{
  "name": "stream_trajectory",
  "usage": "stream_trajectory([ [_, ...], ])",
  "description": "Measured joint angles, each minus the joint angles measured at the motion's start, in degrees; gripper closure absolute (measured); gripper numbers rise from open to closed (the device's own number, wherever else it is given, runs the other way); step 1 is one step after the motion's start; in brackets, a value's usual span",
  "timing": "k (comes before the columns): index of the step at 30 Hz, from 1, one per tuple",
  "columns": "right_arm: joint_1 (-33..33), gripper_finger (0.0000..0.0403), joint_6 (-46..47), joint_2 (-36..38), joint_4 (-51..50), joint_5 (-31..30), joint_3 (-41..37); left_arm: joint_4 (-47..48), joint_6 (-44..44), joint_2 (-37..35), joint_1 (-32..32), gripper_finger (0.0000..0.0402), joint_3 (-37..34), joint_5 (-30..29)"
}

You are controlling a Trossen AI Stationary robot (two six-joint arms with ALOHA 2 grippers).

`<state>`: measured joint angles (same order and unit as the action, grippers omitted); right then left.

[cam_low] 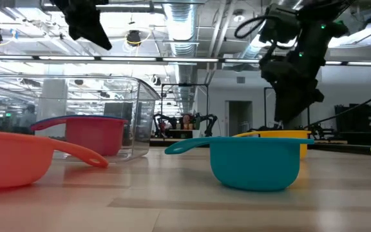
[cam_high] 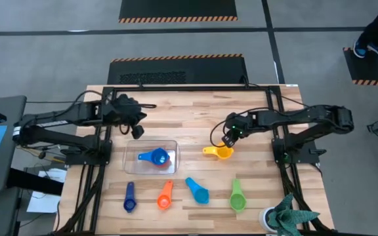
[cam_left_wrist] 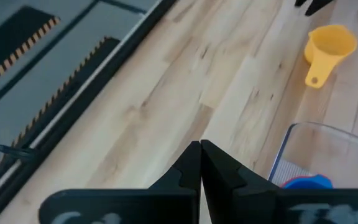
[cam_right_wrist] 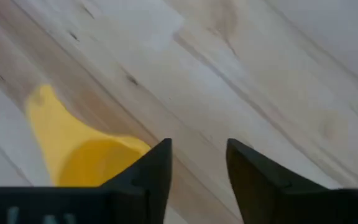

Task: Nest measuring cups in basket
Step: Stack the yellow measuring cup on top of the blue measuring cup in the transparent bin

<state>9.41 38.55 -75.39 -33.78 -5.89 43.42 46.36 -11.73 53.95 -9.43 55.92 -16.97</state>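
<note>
Two measuring cups sit nested in the clear basket (cam_high: 151,158) near the middle of a pale wooden table (cam_high: 189,105): a blue cup (cam_high: 155,157) rests inside a red cup (cam_high: 161,163), whose rim shows beneath it. The low view confirms the red cup's side through the transparent wall. Judging by that, the job is under way but mostly still to do.

Five cups lie outside the basket. The yellow cup (cam_high: 219,152) sits well to the right of the basket, upright, its short flat handle pointing toward the basket. In a row along the table's near edge, below the basket, lie the dark blue cup (cam_high: 130,197), the orange cup (cam_high: 165,195), the light blue cup (cam_high: 198,191) and, farthest from the basket, the green cup (cam_high: 237,196).

The right gripper (cam_high: 230,137) hangs just beside and above the yellow cup, its fingers (cam_right_wrist: 146,177) parted by a narrow gap and holding nothing; the cup's rim shows next to one finger, not between them. It looks poised to take this cup next.

The left gripper (cam_high: 136,128) hovers just beyond the basket's far edge, its two fingers pressed together and empty.

The cups are small, glossy plastic scoops in graded sizes.
</note>
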Motion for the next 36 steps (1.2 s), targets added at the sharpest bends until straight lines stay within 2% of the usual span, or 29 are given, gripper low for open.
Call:
stream_trajectory([
  [7,-3.5,0.0169,-3.1,-5.2,0.4,4.0,0.0,-1.6,-0.4,6.4,0.0,0.0401,0.0,0.2],
  [18,-6.8,0.019,0.8,-11.8,5.4,4.4,0.1,-4.4,1.6,11.1,0.0,0.0401,0.0,1.3],
  [23,-6.3,0.0247,2.6,-14.7,9.0,3.9,0.7,-4.2,1.7,11.3,0.0,0.0401,0.0,1.1],
  [28,-6.3,0.0373,3.2,-17.0,10.1,4.2,2.0,-2.2,1.7,10.9,0.0,0.0401,0.0,-1.2],
  [33,-6.3,0.039,2.2,-17.6,9.7,3.9,4.6,0.6,1.6,8.9,0.0,0.0402,0.0,-6.2],
  [36,-5.8,0.0391,0.7,-14.8,9.4,3.0,7.2,3.6,1.6,6.8,0.0,0.0401,0.0,-10.2],
])
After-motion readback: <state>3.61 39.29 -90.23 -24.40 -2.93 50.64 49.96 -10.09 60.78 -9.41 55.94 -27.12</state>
